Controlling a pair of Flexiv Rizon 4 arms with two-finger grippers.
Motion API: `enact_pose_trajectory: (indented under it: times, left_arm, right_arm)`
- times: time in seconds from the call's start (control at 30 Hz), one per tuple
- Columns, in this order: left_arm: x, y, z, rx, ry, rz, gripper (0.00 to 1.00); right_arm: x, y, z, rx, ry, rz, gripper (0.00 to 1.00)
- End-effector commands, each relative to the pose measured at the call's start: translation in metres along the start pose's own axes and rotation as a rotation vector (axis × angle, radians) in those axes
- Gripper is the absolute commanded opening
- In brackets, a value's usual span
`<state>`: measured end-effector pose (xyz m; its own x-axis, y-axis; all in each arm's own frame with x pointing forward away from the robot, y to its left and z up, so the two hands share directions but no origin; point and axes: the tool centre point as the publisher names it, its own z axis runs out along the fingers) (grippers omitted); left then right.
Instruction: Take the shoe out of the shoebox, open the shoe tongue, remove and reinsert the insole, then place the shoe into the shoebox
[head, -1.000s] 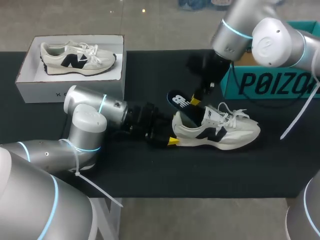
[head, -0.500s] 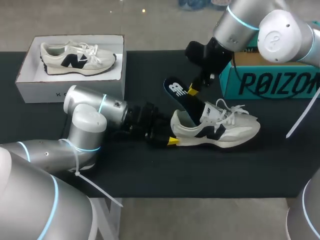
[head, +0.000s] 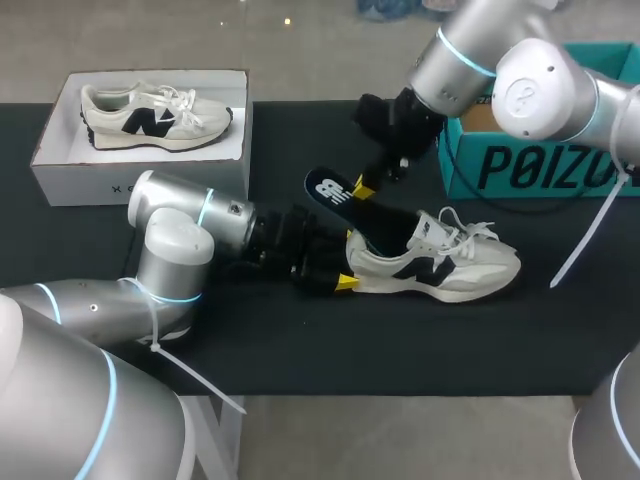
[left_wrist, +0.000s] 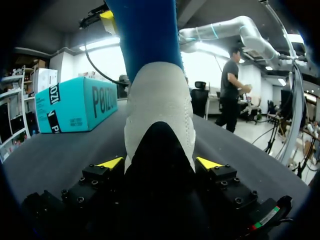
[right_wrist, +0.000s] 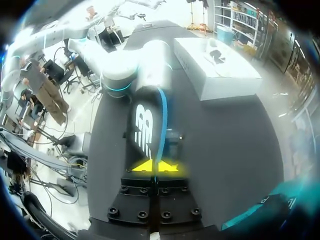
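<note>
Centre right of the frame, the white-and-navy shoe (head: 450, 268) sits on its sole on the dark tabletop (head: 300, 350), toe pointing right. The left hand (head: 340, 279) has it clamped by the heel: in the left wrist view both yellow fingertips (left_wrist: 111, 163) press the heel from either side. Just above centre frame, the right hand (head: 364, 186) is pinched tight on the dark blue insole (head: 338, 193), gripping its edge near the raised end. The insole slants up and to the left out of the shoe's opening, its front end down inside the shoe. In the upper left sits the white shoebox (head: 60, 150), open, a second shoe (head: 150, 115) lying in it, well apart from both hands. At the upper right stands a teal box (head: 540, 168), just behind the right arm.
</note>
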<state>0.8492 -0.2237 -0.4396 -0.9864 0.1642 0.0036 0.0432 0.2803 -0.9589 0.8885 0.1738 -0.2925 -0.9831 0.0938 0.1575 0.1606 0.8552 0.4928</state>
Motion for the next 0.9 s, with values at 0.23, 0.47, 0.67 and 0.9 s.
enact_pose_trajectory:
  times: [0.23, 0.47, 0.67, 0.9]
  left_arm:
    - [-0.001, 0.004, 0.002, 0.000, 0.001, 0.000, 0.00]
    - [-0.001, 0.004, 0.002, 0.000, 0.001, 0.000, 0.00]
    - [-0.001, 0.004, 0.002, 0.000, 0.001, 0.000, 0.00]
    - [-0.001, 0.004, 0.002, 0.000, 0.001, 0.000, 0.00]
  right_arm:
    - [-0.011, 0.042, -0.008, -0.039, -0.020, -0.051, 0.00]
    - [-0.015, 0.075, -0.038, -0.080, -0.070, -0.089, 0.00]
    - [-0.007, 0.102, -0.089, -0.086, -0.161, -0.121, 0.00]
    - [0.018, 0.104, -0.146, -0.065, -0.280, -0.070, 0.00]
